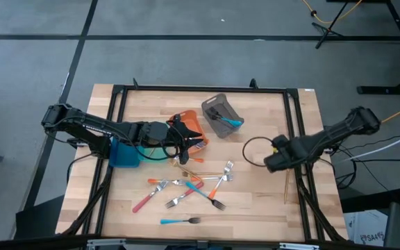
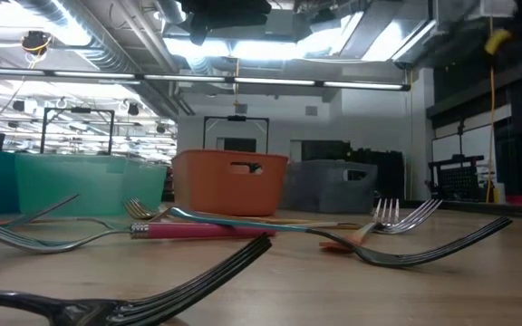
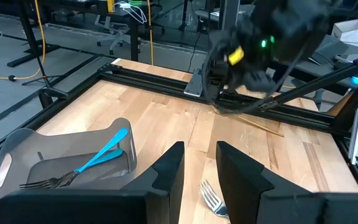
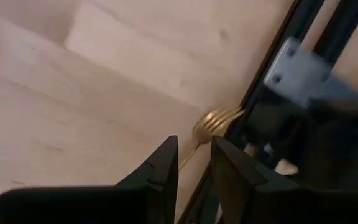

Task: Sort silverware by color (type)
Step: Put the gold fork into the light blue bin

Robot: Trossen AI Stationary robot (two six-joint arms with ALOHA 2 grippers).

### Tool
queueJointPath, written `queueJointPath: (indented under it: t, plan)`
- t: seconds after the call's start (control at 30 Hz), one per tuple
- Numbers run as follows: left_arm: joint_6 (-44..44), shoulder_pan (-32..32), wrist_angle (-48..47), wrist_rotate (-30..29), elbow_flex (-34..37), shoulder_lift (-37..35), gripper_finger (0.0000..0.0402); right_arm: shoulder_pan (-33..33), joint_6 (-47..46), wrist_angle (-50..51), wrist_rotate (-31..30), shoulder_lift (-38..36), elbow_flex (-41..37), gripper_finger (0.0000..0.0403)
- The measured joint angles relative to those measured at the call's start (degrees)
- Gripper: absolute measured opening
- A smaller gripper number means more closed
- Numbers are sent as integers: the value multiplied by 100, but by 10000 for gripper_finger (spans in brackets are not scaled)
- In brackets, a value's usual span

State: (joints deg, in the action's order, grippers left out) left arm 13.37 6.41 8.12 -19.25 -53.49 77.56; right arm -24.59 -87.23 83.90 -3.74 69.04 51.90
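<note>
Several pieces of silverware [image 1: 186, 189] with red, orange and blue handles lie crossed on the near middle of the table. One blue fork [image 1: 180, 221] lies alone nearer the front edge. A gold fork [image 1: 286, 187] lies flat beside the right rail. My right gripper [image 4: 194, 142] hangs over that fork, pointing steeply down, open by a narrow gap; the fork's tines [image 4: 219, 118] show beyond the fingers. My left gripper [image 3: 201, 149] stands open over the orange bin [image 1: 192, 130], nothing between its fingers. Two blue-handled forks rest in the grey bin [image 1: 221, 114].
A teal bin [image 1: 123, 154] stands under my left arm, left of the orange one. A black cable loop [image 1: 255, 149] sticks out from my right arm above the wood. Black frame rails [image 1: 298, 125] run along the table's sides. The grey and orange bins stand at the far middle.
</note>
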Motion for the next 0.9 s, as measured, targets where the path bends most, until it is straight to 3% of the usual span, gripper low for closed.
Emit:
queueJointPath:
  t: [0.27, 0.7, 0.9]
  plan:
    - [0, 0, 2, 0, 0, -2, 87, -619, -964, -1415, 767, 12, -1169, 85]
    - [-1, -1, 2, 0, 0, -2, 87, -1241, -2547, -1404, 700, 95, -1084, 85]
    - [-2, -1, 2, 0, 0, -2, 87, -1581, -2694, -1641, 1110, 414, -1084, 85]
